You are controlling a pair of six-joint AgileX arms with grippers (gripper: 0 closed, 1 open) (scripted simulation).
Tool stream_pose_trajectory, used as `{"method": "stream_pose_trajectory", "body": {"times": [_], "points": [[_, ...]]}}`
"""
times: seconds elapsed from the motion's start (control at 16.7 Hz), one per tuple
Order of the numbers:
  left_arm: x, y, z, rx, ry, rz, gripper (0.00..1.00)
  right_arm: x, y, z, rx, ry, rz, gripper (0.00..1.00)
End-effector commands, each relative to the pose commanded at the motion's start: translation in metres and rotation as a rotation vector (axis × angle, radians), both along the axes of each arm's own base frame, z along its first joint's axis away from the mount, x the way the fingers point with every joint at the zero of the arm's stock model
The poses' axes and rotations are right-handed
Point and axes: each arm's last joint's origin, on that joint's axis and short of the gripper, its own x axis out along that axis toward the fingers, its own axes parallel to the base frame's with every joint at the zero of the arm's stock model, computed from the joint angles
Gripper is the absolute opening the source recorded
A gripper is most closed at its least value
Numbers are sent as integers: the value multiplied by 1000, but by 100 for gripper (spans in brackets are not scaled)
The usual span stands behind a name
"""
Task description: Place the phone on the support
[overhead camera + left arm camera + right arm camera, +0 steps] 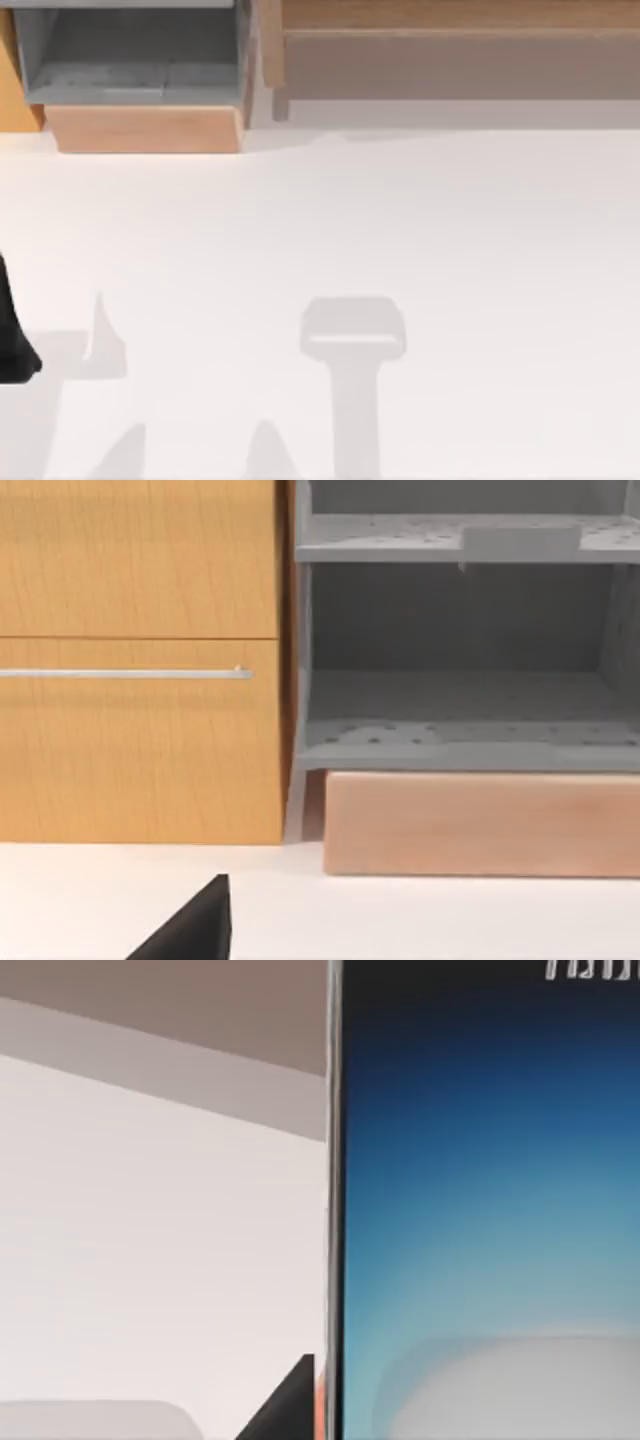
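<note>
Phone [490,1200] looms right up against the right wrist camera, blue screen glowing. Whether the right gripper actually has it, I cannot tell. Left arm [15,335] sits at the table's [400,220] left edge.

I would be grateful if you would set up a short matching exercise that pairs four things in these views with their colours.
Things:
1. phone screen
2. cabinet front with the metal handle
3. shelf unit
4. table

Colours:
A. grey
B. white
C. blue, paling toward one end
D. orange-brown wood

Pairs: 1-C, 2-D, 3-A, 4-B
</note>
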Motion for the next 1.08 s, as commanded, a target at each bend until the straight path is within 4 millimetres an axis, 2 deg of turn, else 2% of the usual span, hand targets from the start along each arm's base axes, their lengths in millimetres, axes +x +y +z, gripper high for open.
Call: {"method": "stream_pose_trajectory", "body": {"times": [0.12, 0.9, 1.08], "points": [[0, 0, 0, 0, 0, 0, 100, 0, 0, 0, 0, 0, 0, 0], [0, 0, 0, 0, 0, 0, 100, 0, 0, 0, 0, 0, 0, 98], [0, 0, 0, 0, 0, 0, 100, 0, 0, 0, 0, 0, 0, 100]]}}
